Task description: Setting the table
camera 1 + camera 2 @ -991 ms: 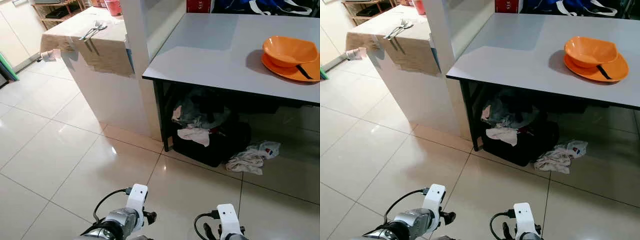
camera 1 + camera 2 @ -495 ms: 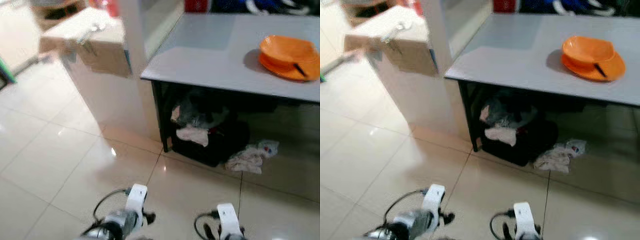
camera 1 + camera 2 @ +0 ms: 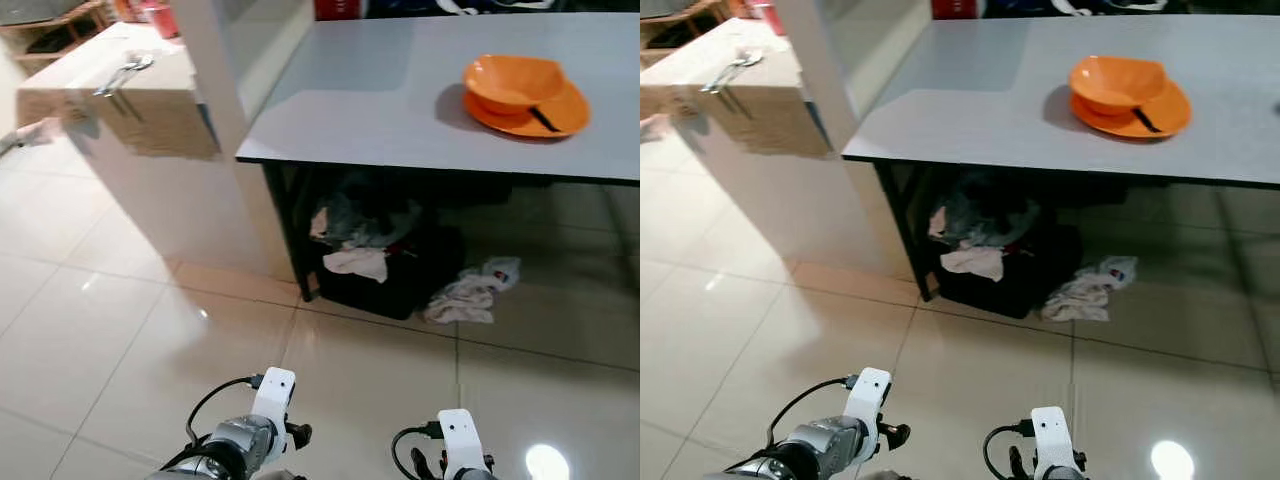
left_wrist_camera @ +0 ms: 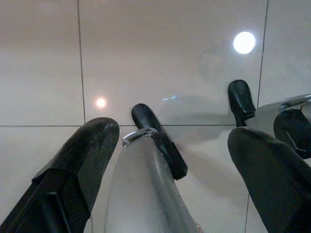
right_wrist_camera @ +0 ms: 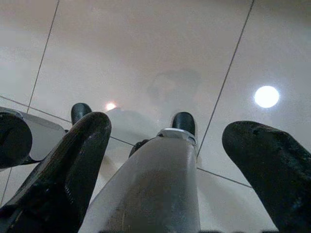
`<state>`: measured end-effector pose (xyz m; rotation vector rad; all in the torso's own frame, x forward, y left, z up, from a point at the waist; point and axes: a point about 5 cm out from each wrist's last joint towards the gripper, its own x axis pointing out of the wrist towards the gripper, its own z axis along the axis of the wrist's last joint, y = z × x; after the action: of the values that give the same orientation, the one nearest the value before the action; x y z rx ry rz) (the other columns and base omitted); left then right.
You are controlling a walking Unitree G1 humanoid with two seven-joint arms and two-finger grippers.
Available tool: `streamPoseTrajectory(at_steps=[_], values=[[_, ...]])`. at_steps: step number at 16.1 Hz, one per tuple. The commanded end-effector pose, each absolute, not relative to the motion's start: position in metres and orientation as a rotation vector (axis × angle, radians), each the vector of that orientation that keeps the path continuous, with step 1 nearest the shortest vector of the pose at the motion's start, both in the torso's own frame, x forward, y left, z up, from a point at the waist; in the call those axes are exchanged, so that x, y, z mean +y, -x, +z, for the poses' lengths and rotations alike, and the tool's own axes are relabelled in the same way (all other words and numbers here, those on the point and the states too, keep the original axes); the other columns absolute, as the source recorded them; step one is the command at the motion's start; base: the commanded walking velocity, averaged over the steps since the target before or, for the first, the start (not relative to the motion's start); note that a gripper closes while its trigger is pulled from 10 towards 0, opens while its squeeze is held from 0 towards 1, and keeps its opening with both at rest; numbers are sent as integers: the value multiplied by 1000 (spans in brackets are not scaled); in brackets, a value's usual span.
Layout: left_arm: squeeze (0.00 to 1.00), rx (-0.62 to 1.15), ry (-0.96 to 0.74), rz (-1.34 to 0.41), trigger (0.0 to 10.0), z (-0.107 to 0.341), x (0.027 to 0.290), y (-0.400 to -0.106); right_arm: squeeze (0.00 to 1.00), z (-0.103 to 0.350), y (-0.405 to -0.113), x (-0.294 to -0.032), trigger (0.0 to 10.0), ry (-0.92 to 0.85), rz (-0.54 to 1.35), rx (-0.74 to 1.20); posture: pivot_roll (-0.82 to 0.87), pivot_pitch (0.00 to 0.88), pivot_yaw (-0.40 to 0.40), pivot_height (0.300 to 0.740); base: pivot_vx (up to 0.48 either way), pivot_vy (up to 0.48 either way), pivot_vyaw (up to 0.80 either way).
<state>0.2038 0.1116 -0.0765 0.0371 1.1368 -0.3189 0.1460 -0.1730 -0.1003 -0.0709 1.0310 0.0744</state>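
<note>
Glossy beige tiled floor [image 3: 90,330] all around, ceiling lights mirrored in it. Grey table [image 3: 400,100] as landmark, on black legs. To the left of the table, a white counter [image 3: 120,170] under a tan cloth [image 3: 150,120], with a fork and spoon [image 3: 122,72] lying together near its front edge. On the table, toward its far right part: an orange plate [image 3: 565,115] carrying an orange bowl [image 3: 510,80], a dark utensil [image 3: 543,119] resting across the plate's rim; inside of the bowl not discernible. Under the table, a black bin or bag [image 3: 385,280] stuffed with crumpled clothes, a white rag [image 3: 355,262] on top. Just right of it on the tiles, another crumpled cloth [image 3: 465,295] with a small red-and-blue print, not legible. Both arms hanging low, well short of the table: left gripper [image 4: 170,160] with fingers spread wide over bare tile, nothing between them; right gripper [image 5: 165,160] likewise parted and holding nothing.
</note>
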Motion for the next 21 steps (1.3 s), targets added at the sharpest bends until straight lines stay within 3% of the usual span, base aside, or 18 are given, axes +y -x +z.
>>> streamPoseTrajectory(at_steps=[1, 5, 12, 21], values=[[0, 1130, -54, -306, 10000, -76, 118, -206, 0, -102, -144, -169, 10000, 62, 73, 1044, -93, 0, 151, 740, 0, 0, -731], [0, 1117, -72, -313, 10000, -75, 118, -208, 0, -101, -145, -169, 10000, 78, 81, 1043, -92, 0, 152, 740, 0, 0, -728], [0, 1092, -98, -315, 10000, -75, 119, -208, 0, -102, -144, -169, 10000, 101, 94, 1041, -93, 0, 150, 740, 0, 0, 0], [0, 1078, -73, -279, 10000, -75, 120, -209, 0, -101, -144, -168, 10000, 100, 94, 1039, -94, 0, 153, 740, 0, 457, 0]])
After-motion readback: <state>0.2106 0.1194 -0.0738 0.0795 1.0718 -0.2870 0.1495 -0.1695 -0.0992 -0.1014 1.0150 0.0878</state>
